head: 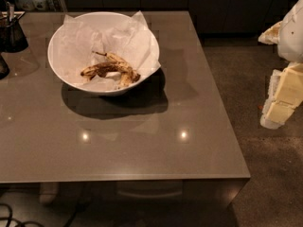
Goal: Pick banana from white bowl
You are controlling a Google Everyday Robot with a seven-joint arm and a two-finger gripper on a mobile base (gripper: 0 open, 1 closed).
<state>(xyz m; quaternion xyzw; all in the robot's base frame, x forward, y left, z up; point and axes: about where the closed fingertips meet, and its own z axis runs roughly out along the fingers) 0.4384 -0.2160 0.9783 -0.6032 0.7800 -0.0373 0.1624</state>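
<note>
My gripper [282, 100] right of table [142, 141] — fully open. Banana [100, 70] in white bowl [56, 56]: soft, overripe — I am not gripping it.

The hand [283, 98] hangs at the right edge, below the arm [292, 32].
</note>
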